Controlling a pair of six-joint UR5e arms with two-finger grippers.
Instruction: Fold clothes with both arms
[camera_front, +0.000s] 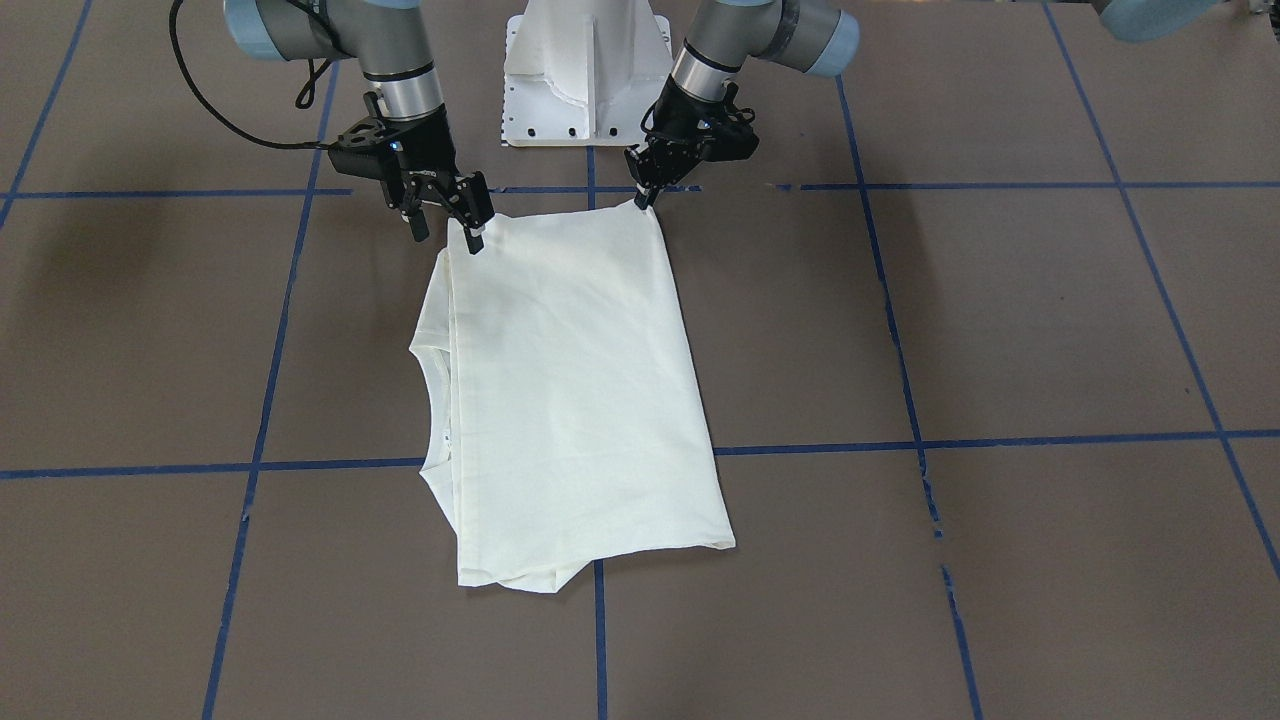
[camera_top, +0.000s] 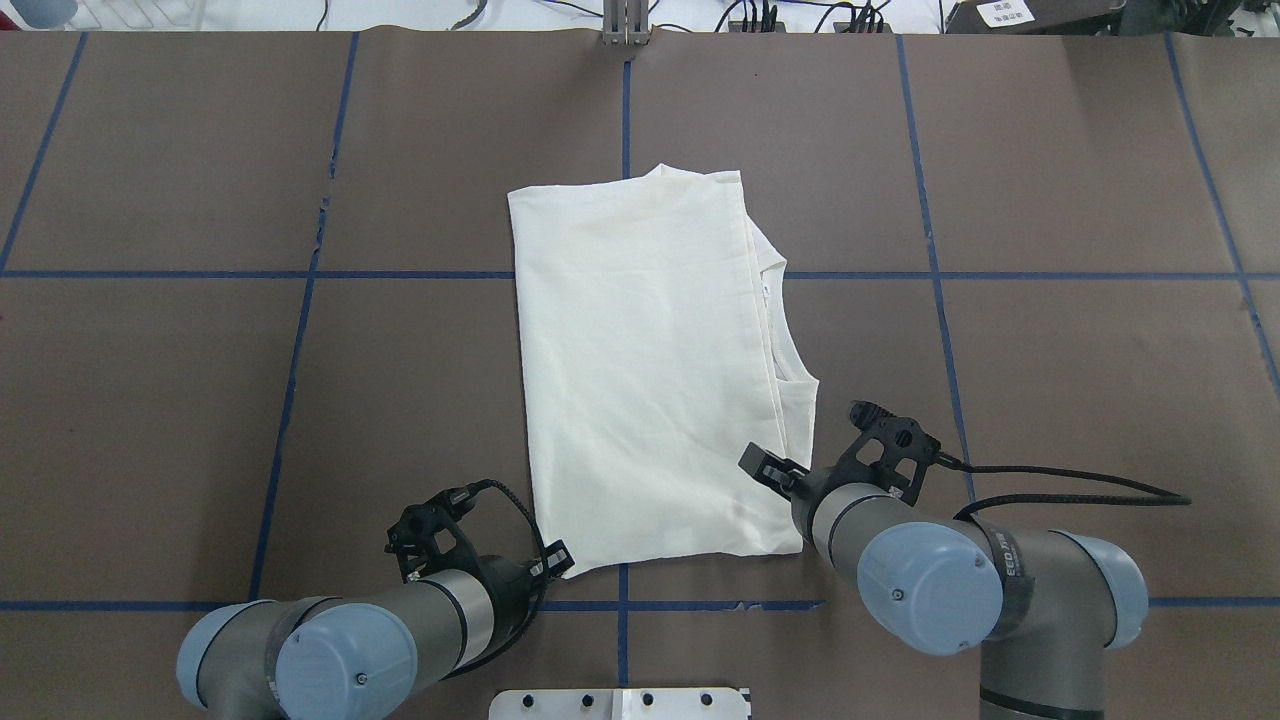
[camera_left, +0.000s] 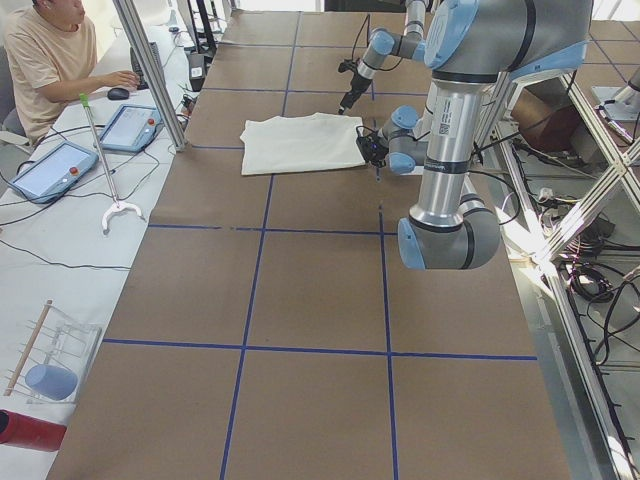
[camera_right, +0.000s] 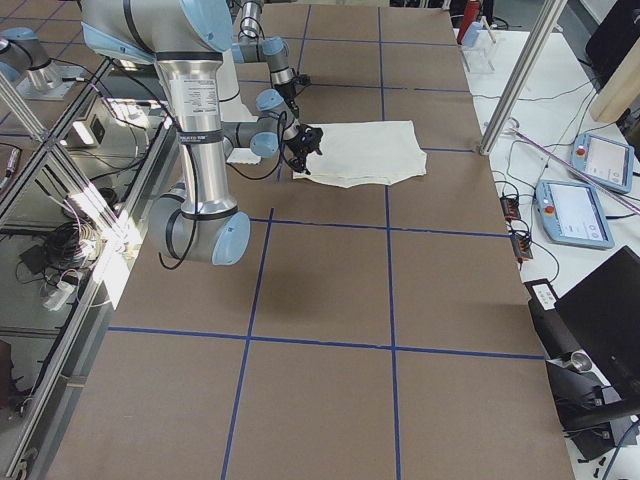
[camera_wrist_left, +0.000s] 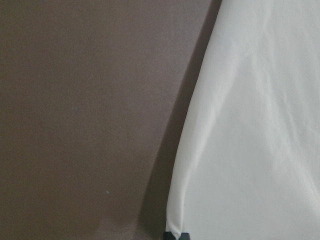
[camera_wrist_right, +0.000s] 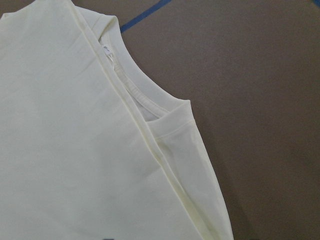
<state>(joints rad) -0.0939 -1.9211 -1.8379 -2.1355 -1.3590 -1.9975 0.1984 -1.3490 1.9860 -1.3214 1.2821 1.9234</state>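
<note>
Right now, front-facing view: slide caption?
Black left gripper pinches one corner of the folded cream T-shirt; open right gripper sits at the next corner, on a brown taped table.

Cream shirt (camera_top: 640, 370) is lying flat around the middle of the table, folded into a tall rectangle with the plain side up, so no print is showing. Going by the overhead camera, the neck hole and the stacked folded edges are on its 3 o'clock side, and the long clean edge is at 9 o'clock. A few soft wrinkles. Both grey arms with light blue caps come in from 6 o'clock. The left arm (camera_top: 330, 640) goes to the 7 o'clock corner, with the left gripper (camera_front: 645, 200) pinched closed on the fabric tip. The right arm (camera_top: 960, 590) is at the 5 o'clock corner. The right gripper (camera_front: 447, 232) has its fingers spread, hovering above that corner
</note>
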